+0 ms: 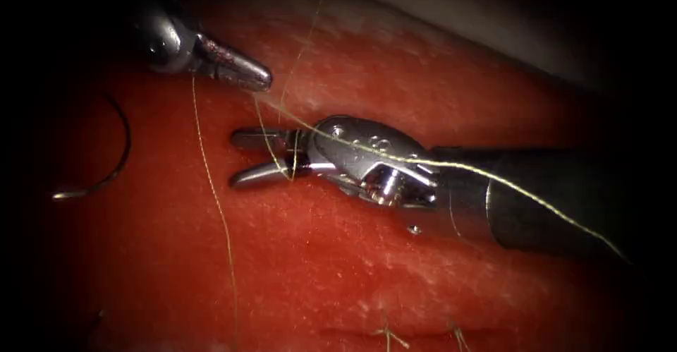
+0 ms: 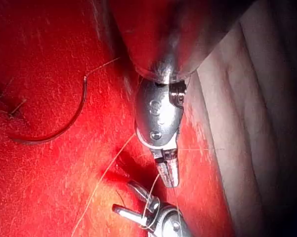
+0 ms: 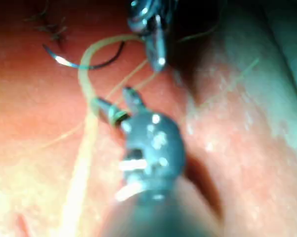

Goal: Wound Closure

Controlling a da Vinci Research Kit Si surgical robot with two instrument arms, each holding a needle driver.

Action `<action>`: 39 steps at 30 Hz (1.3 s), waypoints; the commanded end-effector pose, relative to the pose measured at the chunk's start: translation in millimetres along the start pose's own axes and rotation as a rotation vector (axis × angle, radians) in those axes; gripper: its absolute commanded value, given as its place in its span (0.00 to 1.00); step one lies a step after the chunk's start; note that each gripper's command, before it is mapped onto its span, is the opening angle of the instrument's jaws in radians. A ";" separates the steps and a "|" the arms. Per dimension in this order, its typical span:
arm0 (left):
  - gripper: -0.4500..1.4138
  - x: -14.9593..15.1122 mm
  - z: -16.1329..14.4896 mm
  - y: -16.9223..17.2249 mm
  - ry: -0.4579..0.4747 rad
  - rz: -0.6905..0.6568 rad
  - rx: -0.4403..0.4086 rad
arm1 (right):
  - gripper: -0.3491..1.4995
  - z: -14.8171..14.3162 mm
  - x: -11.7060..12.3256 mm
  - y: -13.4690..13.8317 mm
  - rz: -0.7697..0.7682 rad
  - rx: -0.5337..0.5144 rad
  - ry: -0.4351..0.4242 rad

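— How many instruments are counted?
— Two tools are seen: the left tool [image 1: 262, 78] and the right tool [image 1: 236, 158].
— And needles?
— One curved needle [image 1: 116, 165] is counted, lying on the tissue [image 1: 338, 267].
— How many threads?
— One long thread [image 1: 211, 183] is traced; two short thread ends [image 1: 389, 335] are counted at the lower edge.

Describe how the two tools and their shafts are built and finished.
The left tool is polished silver metal: a rounded wrist housing that narrows to slim, tapered jaws with a dull, ridged-looking inner face. The right tool has two thin, blunt silver jaws hinged on a rounded, shiny wrist block with small round rivets or holes, exposed pulleys and pins behind it, all on a long dark, smooth cylindrical shaft.
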 end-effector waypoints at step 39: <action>0.05 -3.9 -1.0 4.9 -0.054 0.047 -0.063 | 0.38 -1.5 2.1 1.6 0.143 0.001 0.329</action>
